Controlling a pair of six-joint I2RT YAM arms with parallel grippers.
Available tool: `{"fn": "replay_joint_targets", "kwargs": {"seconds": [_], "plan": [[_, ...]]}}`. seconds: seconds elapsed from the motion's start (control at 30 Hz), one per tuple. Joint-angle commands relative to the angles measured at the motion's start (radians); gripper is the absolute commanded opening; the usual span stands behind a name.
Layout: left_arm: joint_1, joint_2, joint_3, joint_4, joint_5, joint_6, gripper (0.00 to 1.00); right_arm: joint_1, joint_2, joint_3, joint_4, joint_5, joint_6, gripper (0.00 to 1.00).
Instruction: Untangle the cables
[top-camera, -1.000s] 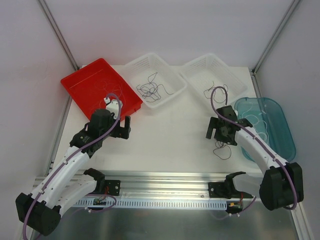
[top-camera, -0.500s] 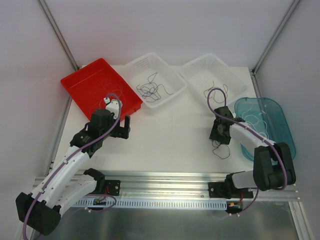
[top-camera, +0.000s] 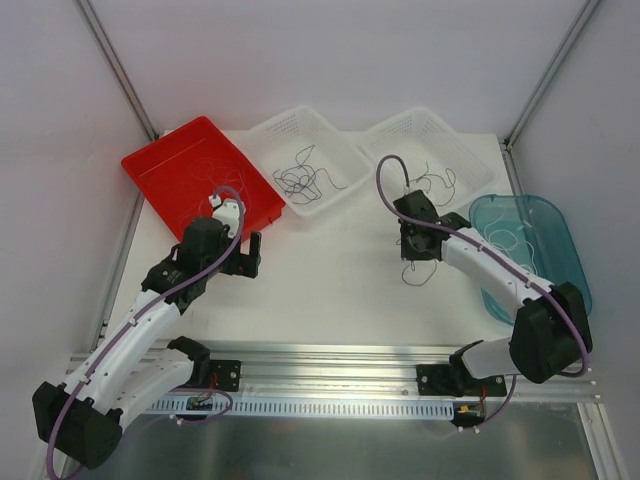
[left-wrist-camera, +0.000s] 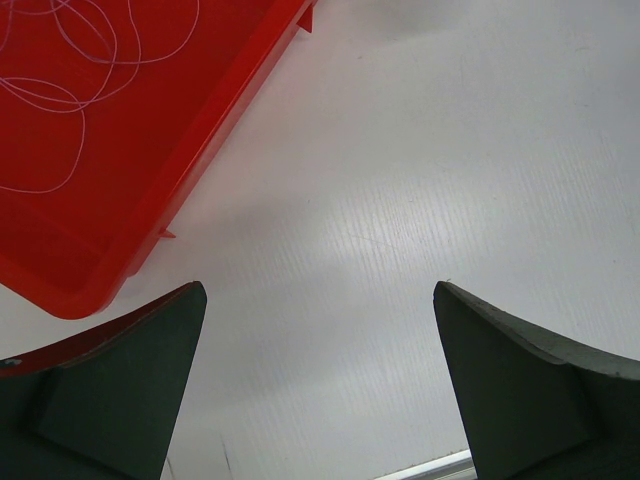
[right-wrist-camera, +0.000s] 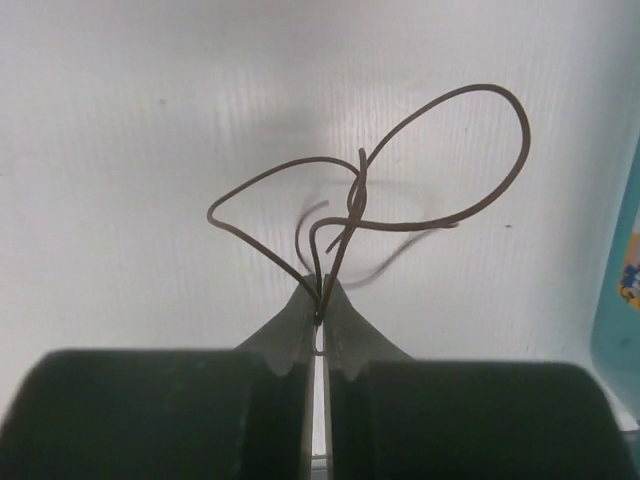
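Observation:
A thin dark cable (right-wrist-camera: 356, 195), twisted into loops, hangs from my right gripper (right-wrist-camera: 320, 290), whose fingers are shut on its strands. In the top view the right gripper (top-camera: 415, 245) is over the white table in front of the right basket, and the cable (top-camera: 416, 274) dangles below it. My left gripper (top-camera: 246, 256) stands open over bare table beside the red tray (top-camera: 170, 170). In the left wrist view nothing is between the left gripper's (left-wrist-camera: 320, 300) fingers. A thin white cable (left-wrist-camera: 78, 135) lies in the red tray (left-wrist-camera: 225, 100).
A middle white basket (top-camera: 345, 150) holds a tangle of dark cables (top-camera: 300, 180). The right white basket (top-camera: 460, 145) holds another dark cable (top-camera: 437, 181). A blue tray (top-camera: 570, 270) with pale cables sits at the right edge. A metal rail runs along the near edge.
My right gripper has shut on the dark cable and carried it up off the table, leftward and farther back. The left arm has not moved.

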Motion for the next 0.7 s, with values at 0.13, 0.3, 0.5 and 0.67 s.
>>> {"fn": "replay_joint_targets", "kwargs": {"seconds": [0.13,0.3,0.5,0.67], "plan": [[0.000,-0.001,0.015,-0.012,0.006,0.001,0.99,0.055,-0.071,0.323,-0.209,0.121,-0.150,0.01],[0.002,0.000,0.015,-0.012,0.011,-0.001,0.99,0.054,-0.068,0.554,-0.242,0.153,-0.286,0.01],[0.000,0.003,0.015,-0.012,0.009,0.002,0.99,0.000,0.043,0.831,-0.205,0.193,-0.446,0.01],[0.000,0.007,0.012,-0.012,0.012,0.001,0.99,-0.081,0.119,0.874,-0.037,0.161,-0.533,0.01]]}}
